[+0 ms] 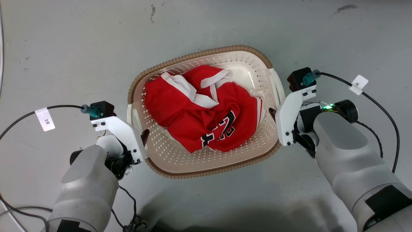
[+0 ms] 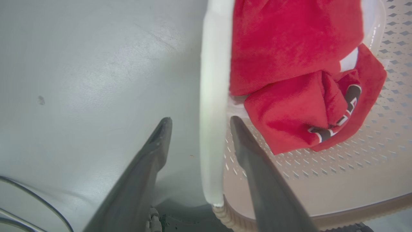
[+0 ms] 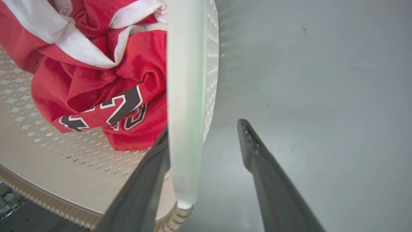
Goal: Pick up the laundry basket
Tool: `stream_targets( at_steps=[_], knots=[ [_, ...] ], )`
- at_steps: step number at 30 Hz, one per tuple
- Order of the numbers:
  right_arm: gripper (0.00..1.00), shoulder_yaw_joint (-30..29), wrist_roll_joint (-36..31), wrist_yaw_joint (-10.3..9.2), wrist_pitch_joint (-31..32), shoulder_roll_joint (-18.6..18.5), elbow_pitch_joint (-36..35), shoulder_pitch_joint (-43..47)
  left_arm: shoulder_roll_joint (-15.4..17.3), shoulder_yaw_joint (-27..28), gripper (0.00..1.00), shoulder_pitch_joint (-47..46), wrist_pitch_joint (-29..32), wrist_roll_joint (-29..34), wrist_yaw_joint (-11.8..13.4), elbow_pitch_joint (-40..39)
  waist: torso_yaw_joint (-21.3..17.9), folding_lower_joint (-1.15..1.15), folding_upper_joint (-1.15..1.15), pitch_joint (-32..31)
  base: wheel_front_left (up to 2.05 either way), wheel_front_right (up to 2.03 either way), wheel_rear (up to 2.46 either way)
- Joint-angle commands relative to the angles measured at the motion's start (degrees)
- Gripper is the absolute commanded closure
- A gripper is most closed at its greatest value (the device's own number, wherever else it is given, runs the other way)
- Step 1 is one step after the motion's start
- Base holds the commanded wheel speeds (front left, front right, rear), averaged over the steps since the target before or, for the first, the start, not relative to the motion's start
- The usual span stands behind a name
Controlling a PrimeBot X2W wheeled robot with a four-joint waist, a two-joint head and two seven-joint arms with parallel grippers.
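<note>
Two pairs of jaws, and both are spread. My left jaws stand apart astride one white plastic side handle, the left handle. One jaw is outside it over the floor, the other is inside it above the perforated bottom, and a narrow gap shows on either side. My right jaws are spread the same way about the right handle. The inner jaw lies close against that handle and is partly hidden behind it, so I cannot tell whether it touches. The outer jaw is well apart from the handle, over the floor.

Both handles belong to one cream-white perforated plastic laundry basket, rounded-rectangular with a brown woven-look rim. It sits on the smooth grey floor straight before me, between my two pale forearms, the left forearm and the right forearm.

Inside the basket lies one heap of red cloth with white bands and black, white-edged figures. Whether it is one garment or more I cannot tell. The heap covers the middle and leaves the perforated bottom bare along the side nearest me.

Further out run two black cables, one to each wrist: the left cable and the right cable. Each carries one white tag, the left tag and the right tag. One small green light glows on my right wrist.
</note>
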Motion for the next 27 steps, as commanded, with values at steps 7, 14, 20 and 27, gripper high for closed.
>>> stream_targets(
  at_steps=[7,14,20,27],
  knots=[
    [1.0,1.6,1.7,-0.04,0.9,-0.1,-0.1,-0.5,-0.5,-1.1,1.0,-1.1,-0.2,-2.0,0.1,1.0,0.1,0.0,0.0,0.6,0.0,0.0,0.0],
    [1.0,3.3,4.1,-0.01,2.0,-0.1,-1.2,0.5,-0.2,-2.2,1.0,-0.7,-0.5,-3.3,0.1,1.9,0.0,0.0,0.0,-0.7,0.0,0.0,0.0],
    [1.0,5.1,7.0,0.06,4.5,0.1,-2.1,2.6,-0.7,-3.1,1.0,0.0,0.7,-4.3,0.1,3.2,0.1,0.0,0.0,-4.7,0.0,0.0,0.0],
    [1.0,7.2,11.4,0.09,8.9,0.3,-3.2,5.8,-1.5,-3.7,1.0,1.7,5.0,-5.8,0.0,4.6,-0.1,0.0,0.0,-11.8,0.0,0.0,0.0]
  ],
)
